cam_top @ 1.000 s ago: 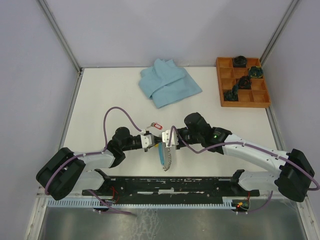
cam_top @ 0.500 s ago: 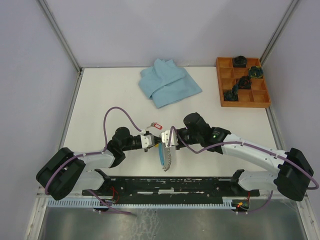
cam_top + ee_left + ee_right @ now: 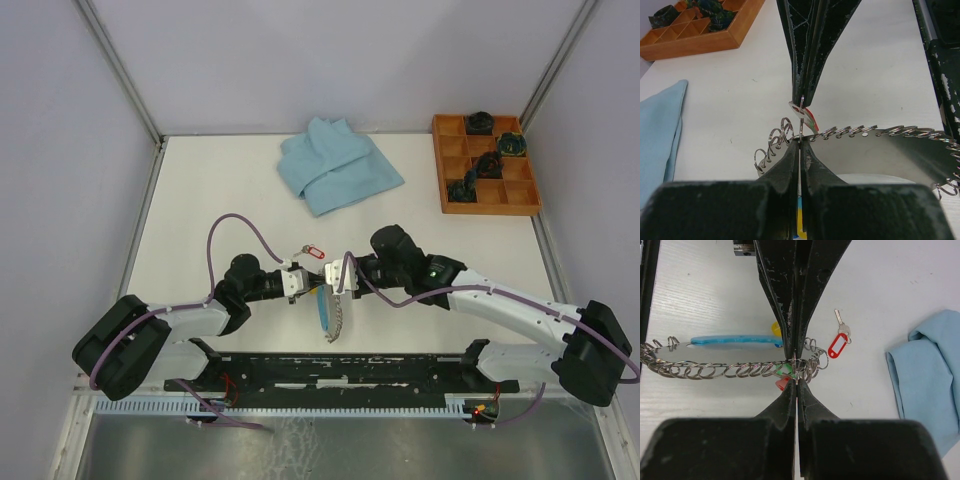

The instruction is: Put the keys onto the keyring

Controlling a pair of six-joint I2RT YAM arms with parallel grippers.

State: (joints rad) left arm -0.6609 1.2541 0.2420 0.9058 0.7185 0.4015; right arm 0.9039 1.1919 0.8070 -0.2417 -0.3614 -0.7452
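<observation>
Rails and arm bases fill the near edge of the table (image 3: 200,200), and from there both arms reach inward until their tips meet nose to nose just beyond. The keyring (image 3: 334,318) hangs at that meeting point and trails back toward the near edge, its light-blue segment (image 3: 322,312) lying along the left of the grey coil. The left gripper (image 3: 800,150) has its jaws pressed fully together, with only a thin edge of metal showing between them where the coil's small loops pass. The right gripper (image 3: 796,385) is likewise closed tight, pinching the same thin loop from the opposite side, so the two sets of tips almost touch. It is not clear whether that sliver is a loop of the coil alone or also part of a key. A green tag (image 3: 785,369) and a red tag (image 3: 781,384) sit right against the coil at the pinched spot, beside the right fingertips. Just past the grippers a red-tagged key (image 3: 838,345) lies flat on the table, apart from the ring. Farther back lies a folded light-blue cloth (image 3: 340,170), and at the far right stands a wooden compartment tray (image 3: 490,209) holding several dark objects (image 3: 482,122).
</observation>
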